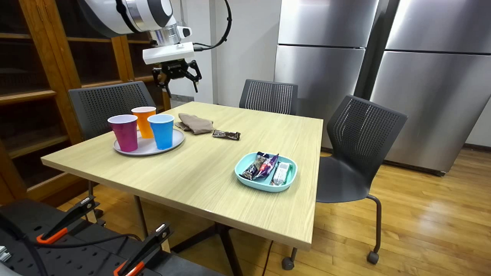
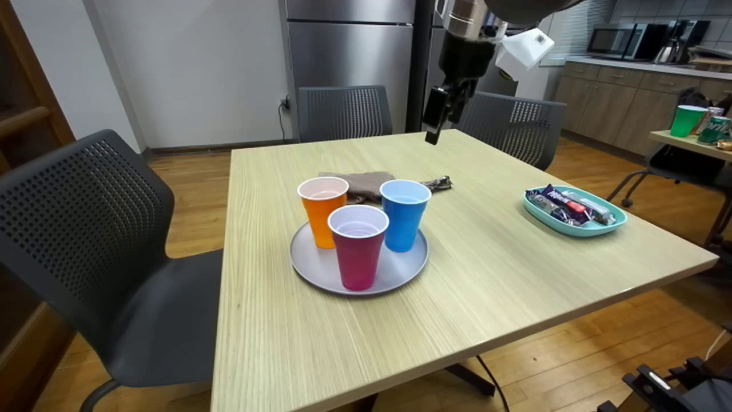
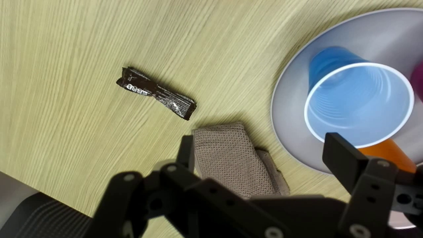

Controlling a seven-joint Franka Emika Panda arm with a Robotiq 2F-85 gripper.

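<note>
Between the spread jaws of the pincer, a folded brown cloth shows on the table. A dark wrapped bar lies near it, while a blue cup stands on a grey plate.

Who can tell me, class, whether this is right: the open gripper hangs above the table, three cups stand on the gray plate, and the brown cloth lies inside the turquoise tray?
No: the brown cloth lies on the table, not inside the turquoise tray, as both exterior views show. The open gripper hangs above the table, and three cups stand on the gray plate.
</note>
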